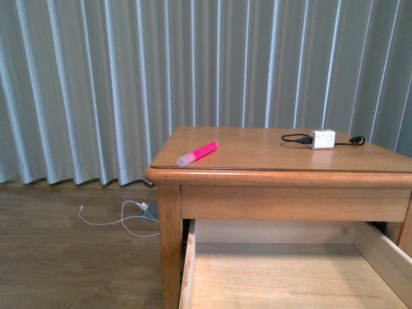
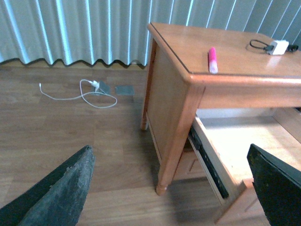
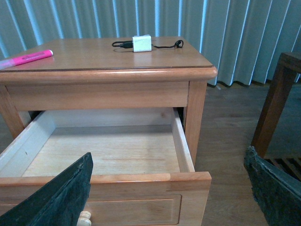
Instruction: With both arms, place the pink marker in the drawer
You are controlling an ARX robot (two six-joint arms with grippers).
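pink marker [image 1: 197,154] [image 2: 212,60] [image 3: 26,59]: laid flat and slanted on the nightstand top [image 1: 270,151], near its front-left corner; the pale cap end is turned toward the front edge and stops just inside the rim
drawer [image 1: 188,270] [image 3: 117,178] [image 2: 207,162]: seen pulled out toward the robot beneath the front rail [image 1: 290,203]; its pale bottom board is shown from side wall to side wall, and part of the round knob [image 3: 84,219] is seen on the front panel
white adapter [image 1: 322,139]: set toward the back right of the top, a black cable [image 1: 293,138] looped beside it, well apart from the marker
left gripper [image 2: 169,150]: held off the nightstand's left front corner, above the floor [image 2: 70,127]; jaws spread wide, nothing gripped
right gripper [image 3: 168,155]: held before the drawer front; jaws spread wide, nothing gripped
left margin: a white cable [image 1: 116,222] is coiled on the boards near the curtain [image 1: 77,84]
right margin: a darker wooden frame [image 3: 277,94] is stood beside the nightstand, a strip of floor between them
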